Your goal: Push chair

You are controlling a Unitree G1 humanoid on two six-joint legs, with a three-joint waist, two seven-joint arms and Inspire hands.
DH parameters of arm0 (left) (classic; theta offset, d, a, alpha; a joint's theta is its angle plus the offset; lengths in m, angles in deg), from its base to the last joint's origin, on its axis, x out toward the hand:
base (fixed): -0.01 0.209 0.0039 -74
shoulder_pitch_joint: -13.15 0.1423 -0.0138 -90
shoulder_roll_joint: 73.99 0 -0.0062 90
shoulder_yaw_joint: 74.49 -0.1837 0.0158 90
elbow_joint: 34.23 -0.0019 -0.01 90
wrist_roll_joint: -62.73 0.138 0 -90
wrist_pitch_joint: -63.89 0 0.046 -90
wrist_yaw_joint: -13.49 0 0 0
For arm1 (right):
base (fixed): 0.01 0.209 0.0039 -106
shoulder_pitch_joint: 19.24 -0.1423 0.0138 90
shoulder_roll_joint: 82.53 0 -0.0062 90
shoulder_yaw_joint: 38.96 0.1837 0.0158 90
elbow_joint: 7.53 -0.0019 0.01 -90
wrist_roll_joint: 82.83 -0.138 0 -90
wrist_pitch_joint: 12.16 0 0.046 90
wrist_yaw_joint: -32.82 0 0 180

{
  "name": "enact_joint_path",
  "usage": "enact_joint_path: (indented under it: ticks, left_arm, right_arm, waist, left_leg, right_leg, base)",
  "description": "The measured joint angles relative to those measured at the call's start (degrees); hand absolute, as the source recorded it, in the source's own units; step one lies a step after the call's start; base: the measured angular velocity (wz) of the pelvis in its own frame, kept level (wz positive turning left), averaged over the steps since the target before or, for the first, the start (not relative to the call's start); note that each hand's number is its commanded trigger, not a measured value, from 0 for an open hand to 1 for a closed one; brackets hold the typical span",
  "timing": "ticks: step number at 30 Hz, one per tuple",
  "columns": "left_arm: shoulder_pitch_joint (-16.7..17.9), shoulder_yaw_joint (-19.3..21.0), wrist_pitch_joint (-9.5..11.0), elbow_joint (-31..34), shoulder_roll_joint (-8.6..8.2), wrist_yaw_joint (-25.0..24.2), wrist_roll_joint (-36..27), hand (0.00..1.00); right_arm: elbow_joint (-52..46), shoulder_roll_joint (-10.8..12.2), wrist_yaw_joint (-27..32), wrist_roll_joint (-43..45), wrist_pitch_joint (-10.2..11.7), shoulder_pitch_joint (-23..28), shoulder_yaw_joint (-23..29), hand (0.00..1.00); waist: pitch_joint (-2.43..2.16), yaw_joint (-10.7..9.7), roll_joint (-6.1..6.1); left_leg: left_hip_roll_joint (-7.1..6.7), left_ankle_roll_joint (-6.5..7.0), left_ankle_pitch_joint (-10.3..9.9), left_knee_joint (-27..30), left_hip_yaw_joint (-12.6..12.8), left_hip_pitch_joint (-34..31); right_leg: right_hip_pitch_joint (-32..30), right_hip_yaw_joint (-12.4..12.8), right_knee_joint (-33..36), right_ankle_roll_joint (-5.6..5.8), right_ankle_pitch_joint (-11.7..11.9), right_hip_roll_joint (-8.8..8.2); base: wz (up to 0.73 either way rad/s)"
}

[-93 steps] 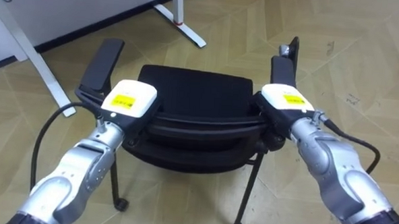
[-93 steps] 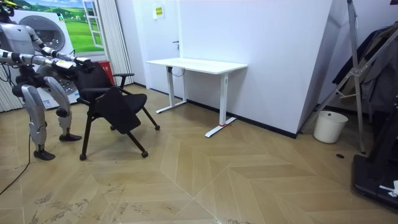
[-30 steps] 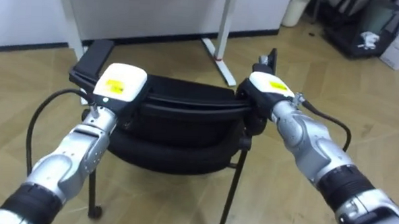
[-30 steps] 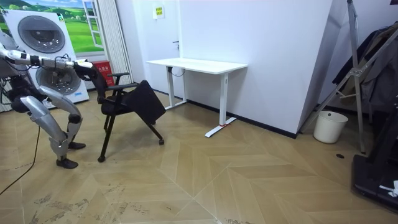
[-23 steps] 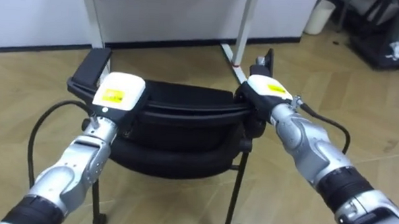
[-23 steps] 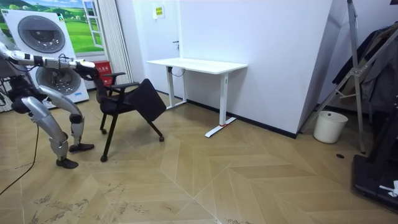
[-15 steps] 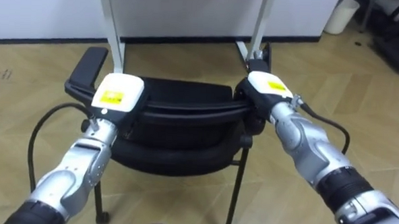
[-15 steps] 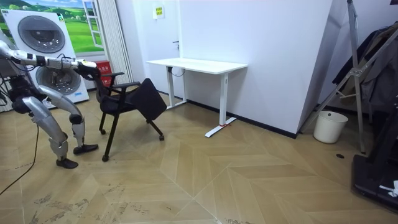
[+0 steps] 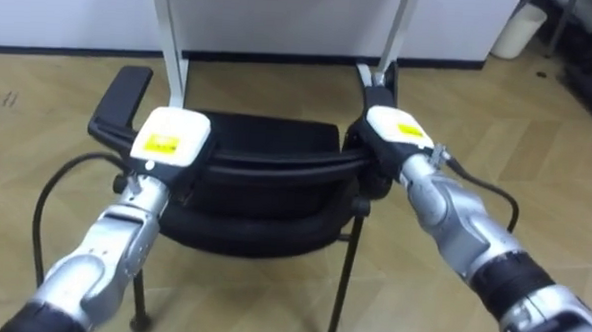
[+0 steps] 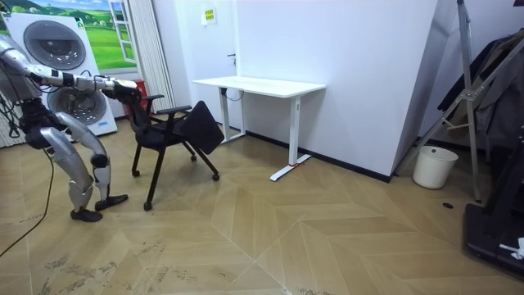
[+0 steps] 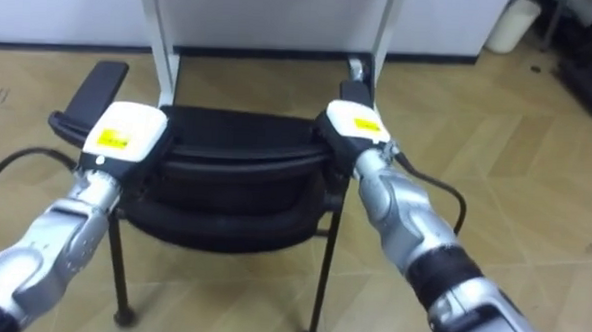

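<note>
Since half a second ago the black padded chair (image 9: 267, 135) has rolled on toward the white desk with two white metal legs (image 10: 262, 84). The robot has stepped after it, one foot ahead and both arms held straight out. In the eye views the desk's legs stand just beyond the hands, and the chair's seat faces the gap between them. The left hand (image 9: 172, 141) and the right hand (image 9: 398, 130) sit on the two ends of the backrest's top rail, fingers curled over it in a grip.

The pale herringbone wood floor (image 10: 327, 238) lies open to the right of the right hand and across the room view's right. A white wall (image 10: 360, 74) rises behind the desk, straight beyond both hands. A white washing machine (image 10: 70, 57) stands behind the robot. A dark rack (image 10: 491, 106) and a white bin (image 10: 434, 166) stand well apart from the chair, far off on the right hand's side.
</note>
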Motion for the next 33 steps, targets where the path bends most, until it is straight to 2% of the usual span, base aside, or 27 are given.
enact_joint_path:
  ticks: [1, 2, 3, 4, 5, 6, 7, 9, 11, 13, 15, 17, 19, 20, 22, 23, 24, 25, 26, 27, 28, 29, 30, 31, 33]
  left_arm:
    - [-0.1, 0.2, 0.0, -0.1, -0.20, -0.3, 0.7, 1.00]
    - [-0.5, 0.2, -0.1, -0.2, -0.71, -0.7, 1.0, 1.00]
    - [-0.8, 0.0, 0.0, -0.7, -0.98, -0.8, 0.9, 1.00]
    - [-1.1, 0.0, 0.2, -1.4, -1.40, -1.0, 0.7, 1.00]
    - [-1.2, 0.1, 0.2, -1.5, -1.46, -1.0, 0.6, 1.00]
    - [-1.3, 0.2, 0.2, -1.4, -1.18, -1.0, 0.6, 1.00]
    - [-1.3, 0.5, 0.2, -1.1, -1.12, -1.0, 0.6, 1.00]
    - [-1.4, 1.5, 0.4, -1.2, -1.53, -1.0, 0.8, 1.00]
    - [-1.4, 2.0, 0.4, -1.5, -2.44, -1.0, 1.2, 1.00]
    - [-1.8, 2.2, 0.6, -1.7, -2.96, -1.0, 2.0, 1.00]
    - [-2.0, 2.2, 0.6, -1.7, -2.84, -1.0, 2.6, 1.00]
    - [-2.4, 2.2, 0.6, -1.7, -2.79, -0.8, 3.2, 1.00]
    - [-3.1, 2.3, 0.6, -1.8, -2.64, -0.8, 3.9, 1.00]
    - [-3.4, 2.3, 0.6, -2.0, -2.61, -0.8, 4.1, 1.00]
    - [-4.1, 2.3, 0.8, -2.0, -2.25, -0.8, 4.1, 1.00]
    - [-4.2, 2.5, 0.7, -1.8, -2.13, -0.8, 4.1, 1.00]
    - [-3.8, 2.5, 0.8, -1.3, -1.65, -0.7, 3.9, 1.00]
    - [-4.3, 2.7, 1.0, -1.3, -1.48, -0.7, 3.8, 1.00]
    - [-4.7, 2.8, 1.1, -1.6, -1.72, -0.7, 3.8, 1.00]
    - [-5.8, 2.6, 1.2, -2.3, -1.55, -0.7, 3.8, 1.00]
    - [-6.5, 2.3, 1.2, -2.9, -1.43, -0.7, 3.8, 1.00]
    - [-7.4, 2.3, 1.3, -4.3, -1.47, -0.7, 3.8, 1.00]
    - [-7.7, 2.3, 1.4, -5.0, -1.92, -0.6, 3.8, 1.00]
    - [-7.1, 2.4, 1.4, -5.1, -2.10, -0.4, 3.8, 1.00]
    - [-6.5, 2.8, 1.4, -5.1, -1.92, 0.4, 3.8, 1.00]
  right_arm:
    - [0.0, -0.2, 0.1, 0.0, 0.0, 0.1, 0.2, 1.00]
    - [0.1, -0.4, 0.7, -0.2, 0.1, 0.3, 0.2, 1.00]
    - [0.1, -0.4, 1.2, -0.4, 0.1, 0.4, 0.1, 1.00]
    - [0.2, -0.5, 1.3, -0.5, 0.0, 0.5, 0.0, 1.00]
    - [0.2, -0.4, 1.3, -0.5, -0.1, 0.5, 0.1, 1.00]
    - [0.5, 0.0, 1.9, -0.4, -0.1, 0.4, 0.1, 1.00]
    - [0.4, -0.1, 2.1, -0.4, 0.0, 0.0, 0.1, 1.00]
    - [0.4, -0.3, 2.7, -0.4, 0.1, -0.8, 0.1, 1.00]
    - [0.4, -0.3, 2.9, -0.1, -0.3, -1.0, 0.2, 1.00]
    - [0.5, -0.3, 2.8, -0.2, -0.4, -1.0, 0.7, 1.00]
    - [0.5, -0.3, 2.8, -0.3, -0.3, -1.0, 0.9, 1.00]
    - [0.5, -0.3, 3.0, -0.3, -0.3, -1.0, 1.0, 1.00]
    - [0.5, -0.1, 3.3, -0.3, -0.2, -1.0, 1.5, 1.00]
    - [0.5, -0.1, 3.4, -0.1, -0.2, -1.0, 1.7, 1.00]
    - [0.5, 0.1, 3.6, 0.0, 0.3, -1.0, 2.5, 1.00]
    - [0.5, 0.3, 3.7, 0.3, 0.6, -1.1, 3.1, 1.00]
    - [0.5, 0.7, 3.6, 0.9, 0.9, -1.3, 3.5, 1.00]
    - [0.2, 0.5, 3.4, 0.9, 1.1, -1.4, 4.0, 1.00]
    - [0.2, 0.3, 3.0, 1.1, 1.1, -1.7, 4.2, 1.00]
    - [0.5, 0.9, 2.7, 1.8, 0.9, -2.1, 4.9, 1.00]
    - [0.8, 1.3, 2.6, 2.2, 0.7, -2.4, 5.3, 1.00]
    - [1.2, 1.6, 2.5, 2.7, 0.7, -2.5, 5.8, 1.00]
    - [1.3, 1.7, 2.3, 3.1, 0.7, -2.5, 5.8, 1.00]
    - [1.2, 1.7, 2.3, 3.4, 1.1, -2.4, 5.8, 1.00]
    - [1.1, 1.8, 2.3, 3.6, 1.8, -2.2, 5.7, 1.00]
  waist:
    - [0.06, -0.1, 0.16]
    - [0.40, 0.3, 0.97]
    - [0.75, 0.4, 1.45]
    - [1.11, 0.5, 2.09]
    - [1.14, 0.7, 2.16]
    - [1.09, 1.3, 1.77]
    - [0.93, 1.8, 1.63]
    - [0.94, 2.4, 3.01]
    - [0.85, 2.6, 3.69]
    - [1.06, 2.3, 3.52]
    - [1.09, 2.1, 3.40]
    - [1.11, 1.6, 3.41]
    - [1.23, 0.8, 3.20]
    - [1.36, 0.5, 2.95]
    - [1.59, 0.0, 2.32]
    - [1.74, -0.6, 1.96]
    - [1.85, -0.5, 2.53]
    - [1.58, -0.7, 3.87]
    - [1.87, -0.8, 4.39]
    - [1.90, -0.9, 4.14]
    - [2.01, -1.1, 3.65]
    - [1.94, -2.1, 2.74]
    - [1.78, -3.0, 2.50]
    - [1.70, -3.2, 2.55]
    - [1.63, -3.2, 2.55]
  left_leg:
    - [0.45, 0.02, 0.0, 0.0, 0.2, 0.4]
    - [1.98, 0.07, 0.0, 0.2, 1.3, 1.1]
    - [2.76, 0.53, -0.5, 1.1, 1.5, 1.8]
    - [2.95, 0.56, -1.6, 2.6, 1.5, 2.1]
    - [3.18, 0.37, -2.2, 3.4, 1.7, 2.1]
    - [3.62, -0.04, -2.6, 4.3, 2.1, 2.1]
    - [3.82, -0.43, -2.5, 4.2, 2.2, 1.7]
    - [4.62, -0.61, -2.3, 3.9, 2.4, 0.8]
    - [4.53, -0.75, -1.4, 3.1, 2.2, 0.4]
    - [4.34, -1.34, -1.0, 2.2, 2.2, 0.2]
    - [4.27, -2.06, -0.3, 1.0, 2.2, 0.2]
    - [4.30, -1.42, 0.3, 0.0, 2.1, 0.0]
    - [3.88, -1.68, 0.7, -0.6, 1.1, -0.5]
    - [3.43, -2.13, 1.0, -1.1, 0.8, -0.5]
    - [2.47, -3.91, 2.0, -3.0, 0.5, -0.6]
    - [2.78, -5.12, 1.6, -1.4, 0.5, -1.2]
    - [5.46, -3.74, -0.8, 5.2, -1.6, -1.4]
    - [7.28, -5.28, -3.8, 8.5, -4.3, -1.2]
    - [6.76, -5.69, -4.8, 8.6, -5.6, -1.2]
    - [4.69, -4.13, -6.2, 7.0, -7.6, -0.7]
    - [3.89, -3.79, -5.9, 6.1, -8.1, -0.6]
    - [2.41, -4.00, -4.9, 4.2, -8.9, -0.4]
    - [1.56, -4.34, -4.1, 2.7, -9.6, 0.0]
    - [1.47, -4.81, -3.8, 1.9, -9.5, 0.5]
    - [1.60, -5.74, -3.2, 1.1, -9.8, 0.8]
  right_leg:
    - [-0.3, 0.3, 0.7, 0.08, 0.7, 0.02]
    - [-0.7, 0.6, 2.5, -0.17, 1.9, -0.09]
    - [-0.8, 0.5, 5.2, -0.66, 2.2, -1.70]
    - [-0.8, 1.2, 6.4, 0.02, 1.8, -5.60]
    - [-0.9, 2.3, 6.0, 0.34, 1.5, -7.23]
    - [-0.9, 2.8, 4.6, 0.54, 1.1, -7.44]
    - [-0.5, 2.6, 2.0, -0.48, 0.3, -6.30]
    - [-0.6, 1.9, -1.5, -0.68, 0.4, -4.73]
    - [-0.4, 1.9, -4.1, -1.57, 0.8, -3.76]
    - [0.3, 1.7, -7.1, -2.65, 1.2, -3.04]
    - [0.4, 1.2, -9.2, -2.77, 2.4, -2.65]
    - [0.7, 0.8, -11.0, -2.70, 3.5, -2.02]
    - [0.8, 0.6, -12.5, -2.07, 4.5, -1.33]
    - [0.8, 0.8, -13.0, -1.86, 4.8, -1.23]
    - [0.2, 2.0, -14.8, -2.04, 5.9, -0.84]
    - [0.4, 0.3, -15.8, -2.43, 6.8, -1.58]
    - [0.4, 0.3, -15.3, -2.33, 6.8, -1.11]
    - [0.2, 0.5, -13.4, -1.95, 5.8, -1.13]
    - [0.0, 0.9, -12.3, -1.54, 5.3, -1.06]
    - [-1.3, 2.7, -10.9, -0.93, 4.9, -0.99]
    - [-2.0, 3.9, -10.9, -1.02, 4.9, -0.46]
    - [-3.0, 7.5, -11.7, -1.69, 5.5, 0.48]
    - [-3.4, 9.7, -12.4, -2.16, 6.5, 1.24]
    - [-3.7, 11.3, -12.7, -2.22, 7.2, 1.88]
    - [-3.6, 11.9, -13.3, -2.35, 7.3, 2.51]
  base:
    - [0.05]
    - [-0.04]
    - [-0.04]
    - [-0.03]
    - [-0.12]
    - [-0.27]
    - [-0.31]
    - [-0.35]
    - [-0.22]
    - [-0.03]
    - [0.00]
    - [0.05]
    - [0.15]
    - [0.20]
    - [0.12]
    - [-0.09]
    - [-0.10]
    - [-0.16]
    - [-0.06]
    - [-0.04]
    - [0.19]
    - [0.45]
    - [0.44]
    - [0.19]
    - [0.02]
